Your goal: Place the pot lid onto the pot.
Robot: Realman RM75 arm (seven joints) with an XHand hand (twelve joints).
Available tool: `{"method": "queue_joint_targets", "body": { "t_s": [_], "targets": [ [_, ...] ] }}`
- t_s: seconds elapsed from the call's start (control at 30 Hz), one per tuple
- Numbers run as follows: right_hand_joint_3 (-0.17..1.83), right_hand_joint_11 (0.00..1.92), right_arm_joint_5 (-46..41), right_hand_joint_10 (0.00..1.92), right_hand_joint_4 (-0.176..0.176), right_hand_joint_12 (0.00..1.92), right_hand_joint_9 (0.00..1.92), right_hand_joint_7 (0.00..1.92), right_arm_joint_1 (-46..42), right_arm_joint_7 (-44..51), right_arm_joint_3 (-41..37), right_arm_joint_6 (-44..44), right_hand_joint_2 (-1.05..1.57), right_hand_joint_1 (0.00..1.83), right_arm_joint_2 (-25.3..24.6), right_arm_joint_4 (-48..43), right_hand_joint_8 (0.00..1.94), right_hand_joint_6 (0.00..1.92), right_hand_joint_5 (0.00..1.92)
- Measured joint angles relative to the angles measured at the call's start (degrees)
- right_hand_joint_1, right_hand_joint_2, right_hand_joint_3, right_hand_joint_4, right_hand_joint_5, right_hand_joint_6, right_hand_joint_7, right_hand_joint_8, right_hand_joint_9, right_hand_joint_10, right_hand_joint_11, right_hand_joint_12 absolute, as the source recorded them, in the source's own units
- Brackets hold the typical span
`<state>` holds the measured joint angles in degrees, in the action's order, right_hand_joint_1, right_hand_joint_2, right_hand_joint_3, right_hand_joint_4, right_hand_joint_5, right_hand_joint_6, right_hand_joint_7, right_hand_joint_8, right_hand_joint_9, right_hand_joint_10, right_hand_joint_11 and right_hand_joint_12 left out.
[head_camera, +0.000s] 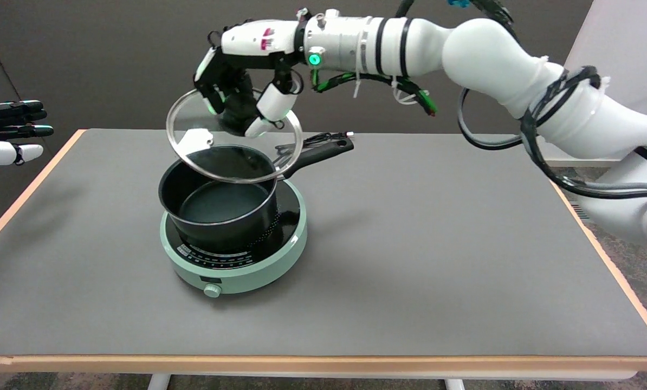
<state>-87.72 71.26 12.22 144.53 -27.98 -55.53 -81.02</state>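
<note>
**A:** Glass pot lid (231,142) w/ a metal rim, up in the air, held by its black knob. Right hand (246,89) is clamped on that knob from above, fingers curled round it. Lid's tilted, far edge high, near edge dipping toward the pot.

**B:** And the pot?

**A:** Black saucepan (219,202), empty as far as I can tell, sitting on a mint-green induction hob (234,246) on the grey table (437,260). Its long handle (318,155) points back-right. Lid hangs over the pot's far half, a bit off-centre toward the back. Low edge looks v. near the pot rim; can't tell if it's touching.

**B:** So which step?

**A:** My read: carry's about done, we're in the lowering/aligning bit. Lid not seated yet.

**B:** Next move needs?

**A:** Prob. level the lid, bring it slightly toward the near side so both rims line up, then ease down and only let go once it sits flat. If it drops tilted, it could catch the rim and slide off.
</note>
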Motion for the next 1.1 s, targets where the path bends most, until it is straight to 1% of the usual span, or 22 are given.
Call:
{"method": "queue_joint_targets", "body": {
  "t_s": [0.3,0.67,1.1],
  "targets": [
    [0.62,0.68,-1.3,1.21,0.176,1.11,0.87,0.95,1.8,1.4,2.1,-0.7,0.83,1.37,-4.1,3.7,1.24,1.12,0.75],
    [0.62,0.68,-2.0,1.21,0.176,1.12,0.87,0.95,2.7,4.5,3.3,-0.8,0.83,1.37,-10.1,11.8,1.24,1.12,0.75],
    [0.62,0.69,0.2,1.23,0.176,1.12,0.87,0.94,2.8,6.9,3.8,-0.2,0.83,1.37,-16.2,19.0,1.24,1.12,0.75]
  ]
}}
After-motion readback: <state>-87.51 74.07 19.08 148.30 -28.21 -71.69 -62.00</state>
